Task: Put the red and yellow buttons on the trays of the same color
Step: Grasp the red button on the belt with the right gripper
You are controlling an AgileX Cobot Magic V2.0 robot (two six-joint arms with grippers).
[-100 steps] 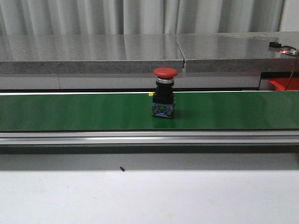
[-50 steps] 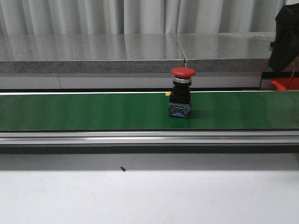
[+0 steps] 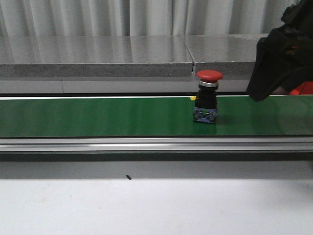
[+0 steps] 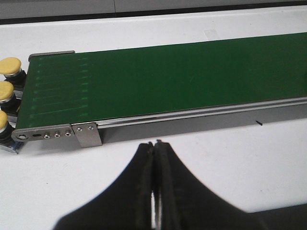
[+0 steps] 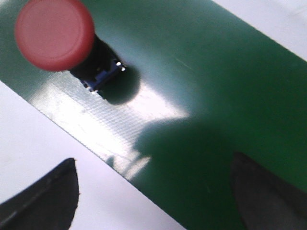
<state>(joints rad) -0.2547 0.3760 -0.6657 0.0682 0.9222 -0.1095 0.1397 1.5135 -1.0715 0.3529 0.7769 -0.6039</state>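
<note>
Red button [image 3: 208, 97] stands upright on the green belt [image 3: 98, 116], right of the belt's middle in the front view, red cap on top, black body, blue base touching the belt. The right gripper [image 3: 279, 63] hangs above the belt's right end, up and to the right of the button, clear of it, nothing touching. From the right wrist camera the button [image 5: 55, 34] is seen from above, cap blurred and large, sitting beyond the fingers and off to one side rather than between them. Both fingers [image 5: 45, 201] show as dark tips spread wide apart with nothing between them but belt [image 5: 201, 96] and white table [image 5: 29, 143].

Over on the left, the left gripper [image 4: 154, 182] has its fingers pressed together, holding nothing, hovering over the white table near the belt's end [image 4: 57, 135]. Three yellow buttons [image 4: 6, 91] sit in a row just beside that belt end.
</note>
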